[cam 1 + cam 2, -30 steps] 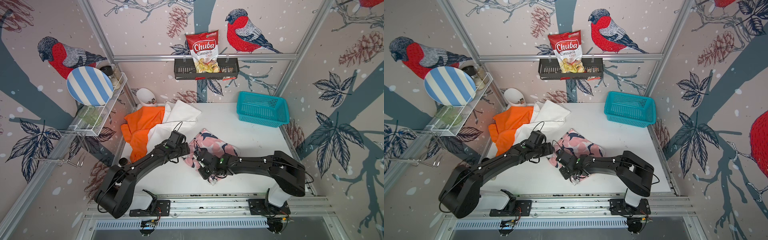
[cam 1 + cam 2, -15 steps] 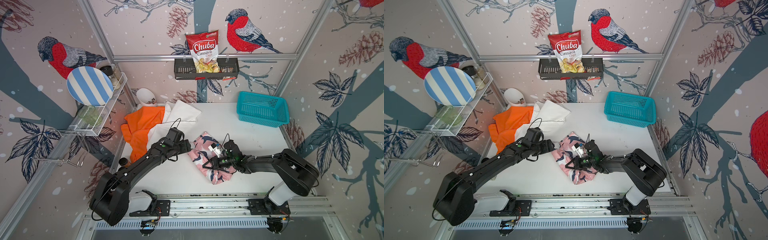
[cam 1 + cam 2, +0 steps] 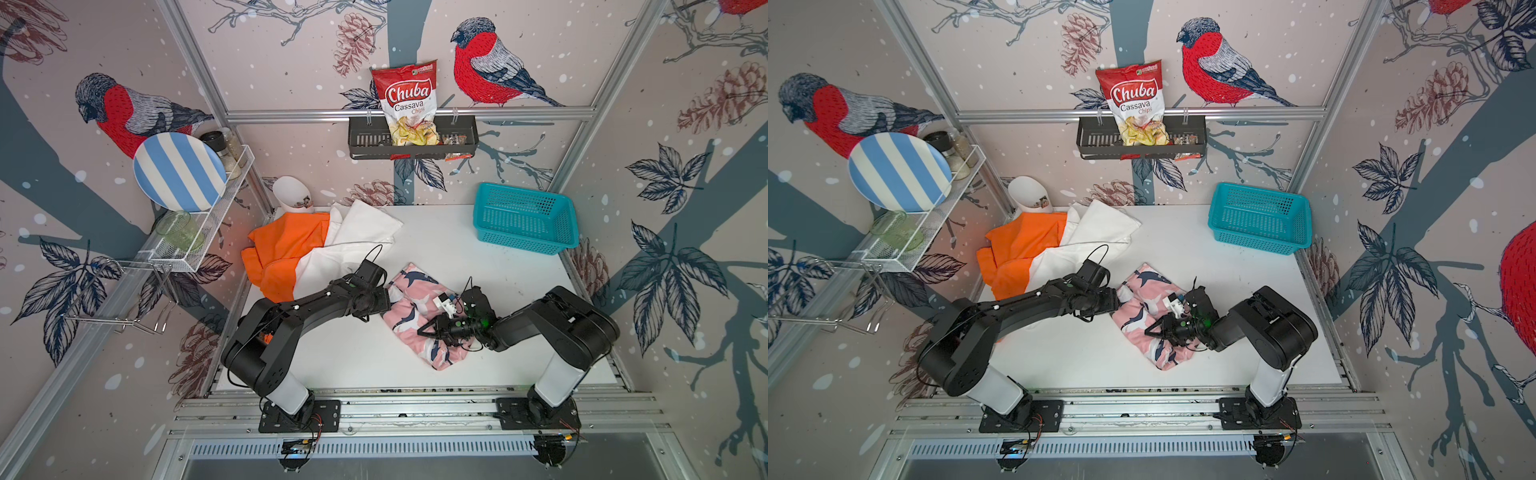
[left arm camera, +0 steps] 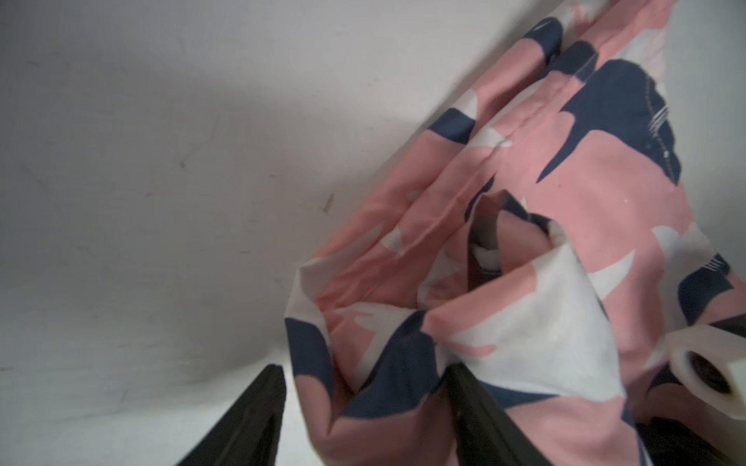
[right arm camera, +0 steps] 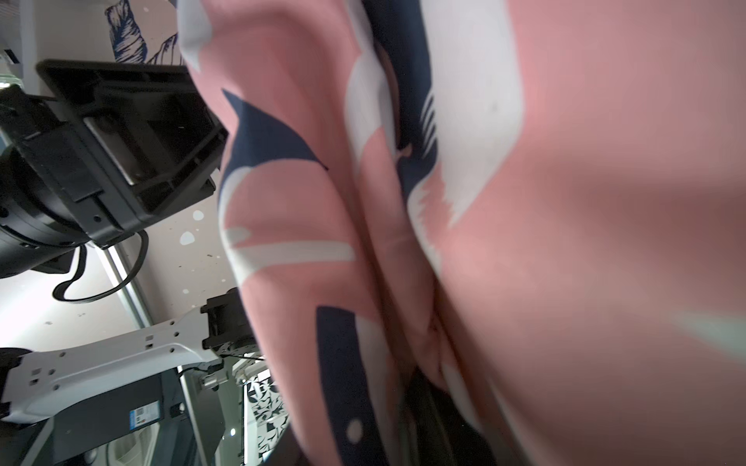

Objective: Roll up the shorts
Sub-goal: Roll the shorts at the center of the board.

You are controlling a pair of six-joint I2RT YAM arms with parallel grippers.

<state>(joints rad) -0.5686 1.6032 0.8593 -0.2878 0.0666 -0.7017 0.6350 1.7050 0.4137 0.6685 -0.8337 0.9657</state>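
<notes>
- Shorts first. Where are the pink shorts [image 3: 415,291]?
- Bunched up in the middle of the desk [image 3: 457,249], on the near side.
- And the left tool [image 4: 365,371]?
- Its fingers stand wide apart, not pinching. A fold of the pink cloth sits between them.
- And the right tool [image 3: 428,330]?
- It is over the pink shorts. I cannot tell if it pinches.
- The others?
- The orange shorts [image 3: 286,245] and white shorts [image 3: 361,232] lie far left, touching.

Teal basket [image 3: 519,239], Chuba chips bag [image 3: 409,104] in black rack [image 3: 365,143], blue-striped plate [image 3: 178,171] on wire shelf [image 3: 208,245].
</notes>
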